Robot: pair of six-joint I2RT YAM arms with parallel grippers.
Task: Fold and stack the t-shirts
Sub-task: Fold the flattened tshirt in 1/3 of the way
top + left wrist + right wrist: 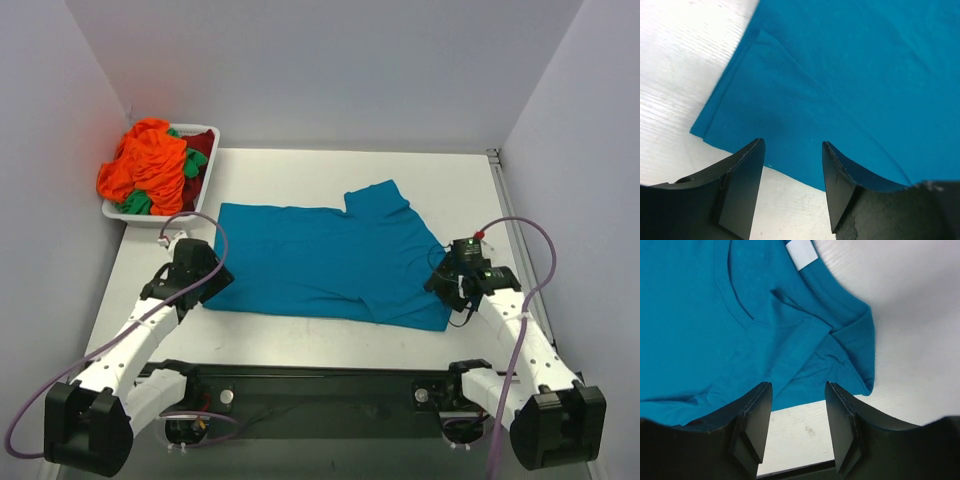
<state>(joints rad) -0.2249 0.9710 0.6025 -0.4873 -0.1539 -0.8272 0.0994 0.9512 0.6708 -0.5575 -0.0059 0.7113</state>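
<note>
- Top view: the teal shirt (320, 265) lay spread flat across the middle of the table (300, 170), with one sleeve pointing toward the far edge.
- The left gripper (215, 278) sat at the shirt's left near corner, and the right gripper (440, 280) at its right edge. From this height I could not tell how wide either one stood.
- At the far left corner a white tray (207, 130) held a heap: an orange shirt (150, 165) on top, with bits of a green shirt (192, 160) and a dark red shirt (200, 143) showing beside it.
- Left wrist view: the left gripper (792, 150) had its jaws wide apart and nothing between them. They hung over the teal shirt (850, 75) near a doubled-over corner, with bare table (680, 60) to the left.
- Right wrist view: the right gripper (797, 390) stood parted and empty above the near edge of the teal shirt (700, 315).
- The collar (735, 305) curved across the cloth, and a white tag (801, 254) showed at the neck. No writing on it could be read.
- A bunched corner of cloth lay just right of the jaws, on white table (910, 315).
</note>
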